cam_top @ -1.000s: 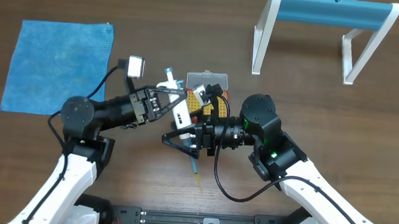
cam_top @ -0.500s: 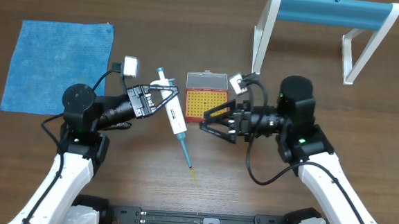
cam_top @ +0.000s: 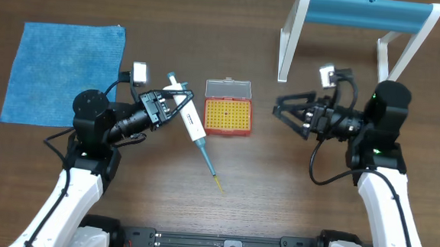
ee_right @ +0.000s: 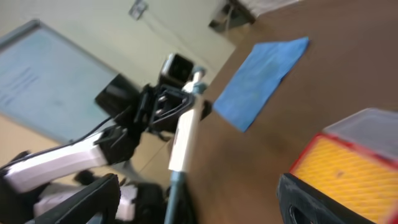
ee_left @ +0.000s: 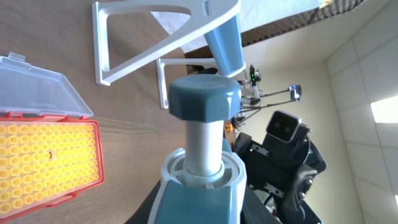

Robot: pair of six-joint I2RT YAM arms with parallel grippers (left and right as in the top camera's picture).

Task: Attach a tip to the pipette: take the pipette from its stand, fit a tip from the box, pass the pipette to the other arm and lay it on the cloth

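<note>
"So why does the left gripper hold the pipette on a slant?"

"Its fingers are clamped on the white body just under the teal plunger. That leaves the thin shaft and the yellow tip free beyond the grip, apparently lifted off the wooden table. I'd judge it is ready to be laid on the cloth, which lies to the left of that gripper."

"And the right gripper?"

"It's spread wide and holding nothing. It sits well apart from the pipette, with the tip box between the two grippers."

"What about materials?"

"The pipette is hard, smooth plastic with a hexagonal plunger knob. The box is an orange grid of yellow tips, and its clear lid is folded open. The cloth is a soft, nappy blue rectangle. The stand, beyond the right gripper, has a white frame and a blue bar."
</note>
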